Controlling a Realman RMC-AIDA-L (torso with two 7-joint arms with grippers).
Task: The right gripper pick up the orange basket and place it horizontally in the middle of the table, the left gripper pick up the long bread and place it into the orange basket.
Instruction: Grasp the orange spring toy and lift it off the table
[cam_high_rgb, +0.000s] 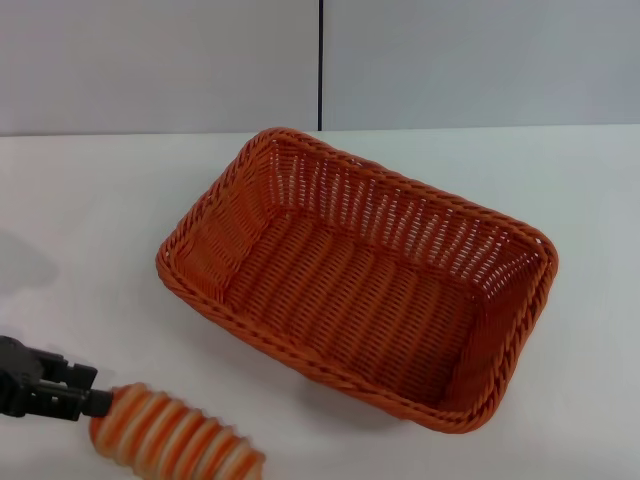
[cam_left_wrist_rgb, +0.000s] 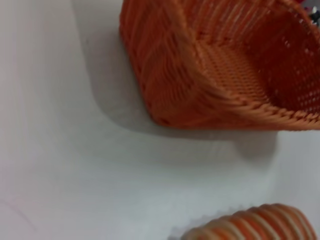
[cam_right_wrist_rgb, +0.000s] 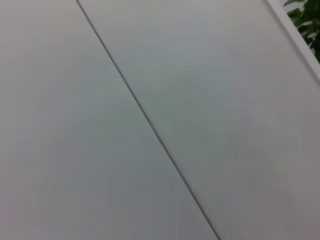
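Observation:
The orange basket (cam_high_rgb: 360, 280) stands on the white table (cam_high_rgb: 90, 220) near its middle, skewed, with its long side running from back left to front right; nothing lies inside it. My left gripper (cam_high_rgb: 98, 402) is at the front left, part open at one end of the striped long bread (cam_high_rgb: 175, 442), which sticks out to the right, in front of the basket's left corner. In the left wrist view the long bread (cam_left_wrist_rgb: 252, 226) shows apart from the orange basket (cam_left_wrist_rgb: 220, 65). The right gripper is out of view.
A grey wall with a dark vertical seam (cam_high_rgb: 320, 65) runs behind the table. The right wrist view shows only wall, a seam (cam_right_wrist_rgb: 150, 122) and green leaves (cam_right_wrist_rgb: 306, 20) in one corner.

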